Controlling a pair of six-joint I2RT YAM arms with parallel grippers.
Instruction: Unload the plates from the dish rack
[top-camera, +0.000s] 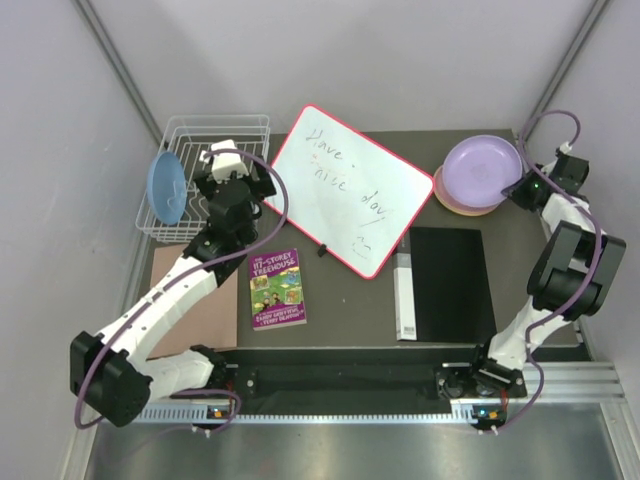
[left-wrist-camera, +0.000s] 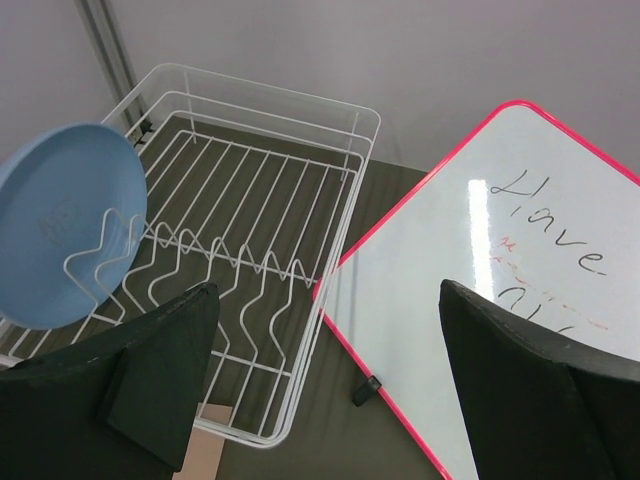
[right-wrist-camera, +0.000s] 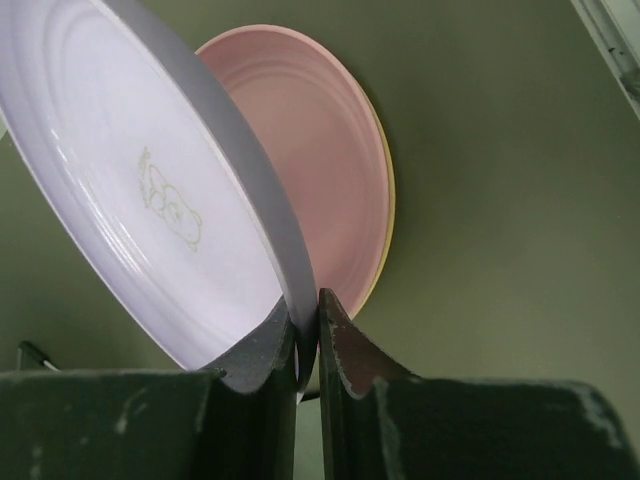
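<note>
While the right gripper (right-wrist-camera: 308, 312) pinches the round lavender plastic plate (right-wrist-camera: 150, 200) for stacking at two o'clock, the left gripper (left-wrist-camera: 328, 295) gapes over the white wire rack (left-wrist-camera: 250, 200).

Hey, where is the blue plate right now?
In the top view, the blue plate stands on edge at the left end of the dish rack, at the scene's far left, with the whiteboard to the rack's right.

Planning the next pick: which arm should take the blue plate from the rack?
Left. The left gripper, open, is over the dish rack near the blue plate; the right gripper, far across, is shut on the lavender plate.
</note>
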